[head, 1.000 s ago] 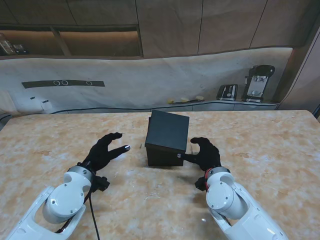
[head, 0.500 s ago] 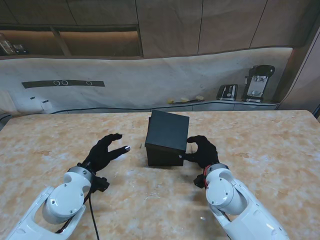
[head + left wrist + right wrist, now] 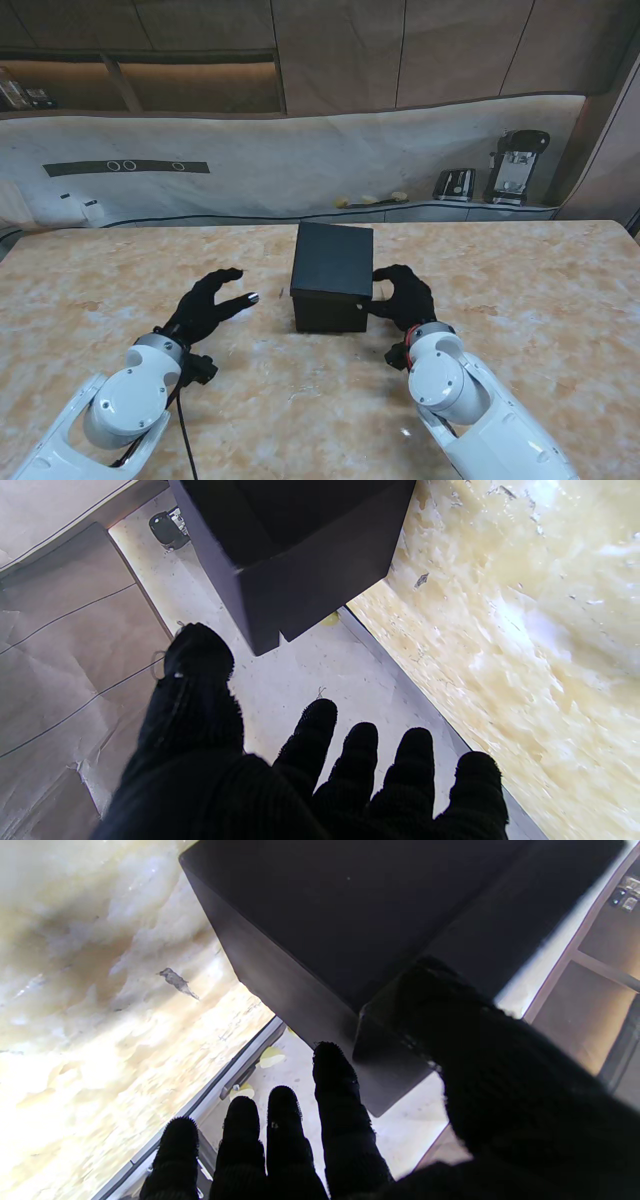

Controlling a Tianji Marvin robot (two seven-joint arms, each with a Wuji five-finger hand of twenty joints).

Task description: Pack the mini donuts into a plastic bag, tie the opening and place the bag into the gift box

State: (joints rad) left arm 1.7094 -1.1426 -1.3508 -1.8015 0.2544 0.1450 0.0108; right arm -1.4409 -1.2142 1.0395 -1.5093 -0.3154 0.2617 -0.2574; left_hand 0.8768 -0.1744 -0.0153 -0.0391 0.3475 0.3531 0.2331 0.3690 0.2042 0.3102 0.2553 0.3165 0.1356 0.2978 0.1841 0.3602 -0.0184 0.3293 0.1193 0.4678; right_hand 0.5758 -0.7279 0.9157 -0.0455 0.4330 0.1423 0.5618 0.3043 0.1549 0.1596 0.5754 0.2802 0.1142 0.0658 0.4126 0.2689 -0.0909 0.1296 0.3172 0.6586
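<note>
A black gift box (image 3: 332,262) stands mid-table with its lid lying flat and shut; it also fills part of the left wrist view (image 3: 300,555) and the right wrist view (image 3: 350,915). My right hand (image 3: 405,298) rests against the box's right side, fingers spread, thumb (image 3: 450,1040) at the box's near corner, gripping nothing. My left hand (image 3: 208,303) hovers a short way left of the box, fingers apart and empty (image 3: 300,780). No donuts or plastic bag show in any view.
The marble table (image 3: 540,280) stretches wide on both sides. Beyond its far edge runs a covered counter with a toaster (image 3: 455,184) and a coffee machine (image 3: 515,168). A black cable (image 3: 186,420) hangs from my left wrist.
The box lid, turned askew a second ago, now sits straighter. My right hand has moved in against the box's right side. The left hand has not moved.
</note>
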